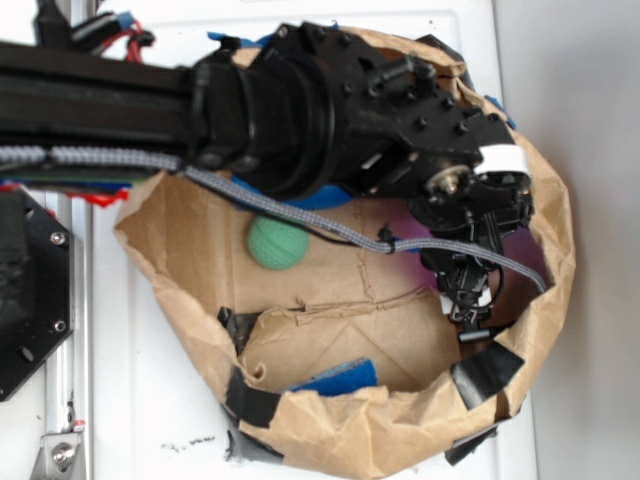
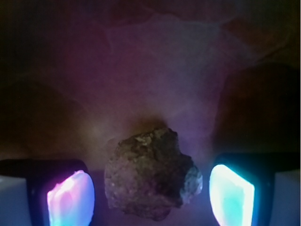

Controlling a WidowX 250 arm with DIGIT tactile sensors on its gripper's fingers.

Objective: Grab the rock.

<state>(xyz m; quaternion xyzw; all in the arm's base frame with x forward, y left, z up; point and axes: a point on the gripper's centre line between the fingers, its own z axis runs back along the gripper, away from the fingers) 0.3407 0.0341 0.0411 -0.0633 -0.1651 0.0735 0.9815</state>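
A: Your gripper (image 2: 150,195) is spread wide in the wrist view. Its two glowing pads sit at the lower corners, the left pad (image 2: 70,197) pink-violet, the right pad (image 2: 231,194) cyan, with clear gaps on both sides of what lies between them.

B: And the rock?

A: The rock (image 2: 150,176) sits between your pads, touching neither. Rough brown lump, lighter flecks, a pale chip on its right edge. It rests on paper lit purple by the pads.

B: What does your exterior view give you?

A: Your arm (image 1: 300,110) reaches in from the left over a crumpled brown paper bag (image 1: 350,430) lying open on the white surface. The gripper end (image 1: 470,300) points down inside the bag near its right wall. The rock is hidden there; you cannot see it from this view.

B: Anything else in the bag?

A: A green ball (image 1: 277,243) on the bag floor, well apart from your gripper, toward the left. A blue piece (image 1: 335,378) near the front rim. Black tape (image 1: 485,372) patches the rim.
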